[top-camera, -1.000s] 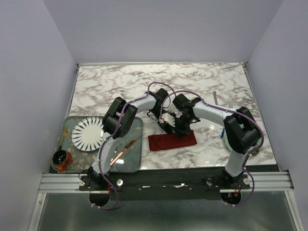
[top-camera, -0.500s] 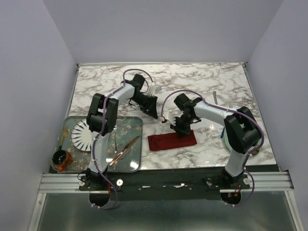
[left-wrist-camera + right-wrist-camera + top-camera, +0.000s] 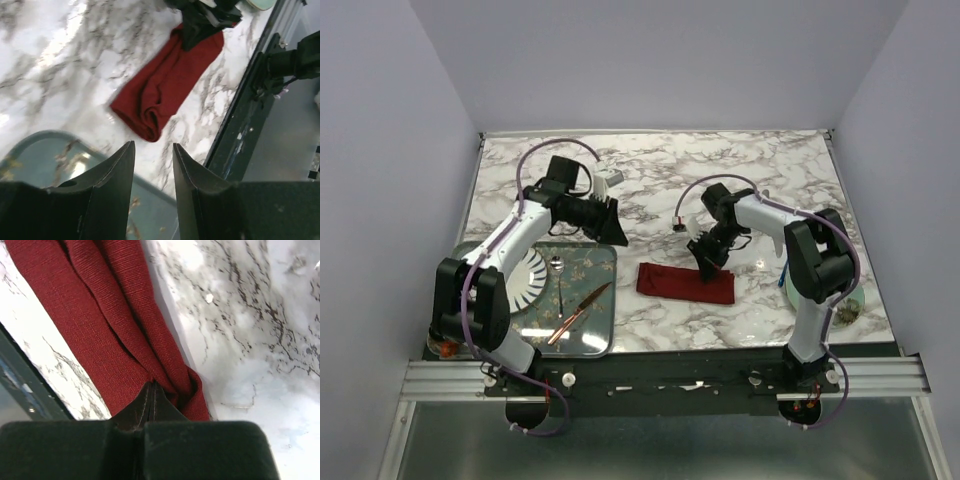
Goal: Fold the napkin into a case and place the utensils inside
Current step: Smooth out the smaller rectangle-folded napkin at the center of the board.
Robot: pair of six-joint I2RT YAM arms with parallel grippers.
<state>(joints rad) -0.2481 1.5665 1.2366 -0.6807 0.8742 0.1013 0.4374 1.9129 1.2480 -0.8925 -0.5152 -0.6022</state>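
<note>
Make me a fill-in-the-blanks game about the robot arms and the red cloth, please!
1. The folded cloth napkin on the white marble table is dark ____.
2. The right gripper is pinching the edge of the ____.
3. The left gripper has its jaws ____, holding nothing.
4. The copper-coloured metal knife lies in the green tray on the ____ arm's side.

Missing words: red, napkin, open, left.

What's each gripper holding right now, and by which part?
Right gripper is shut, pinching the napkin at a bunched fold near one end. Left gripper is open, holding nothing.
</note>
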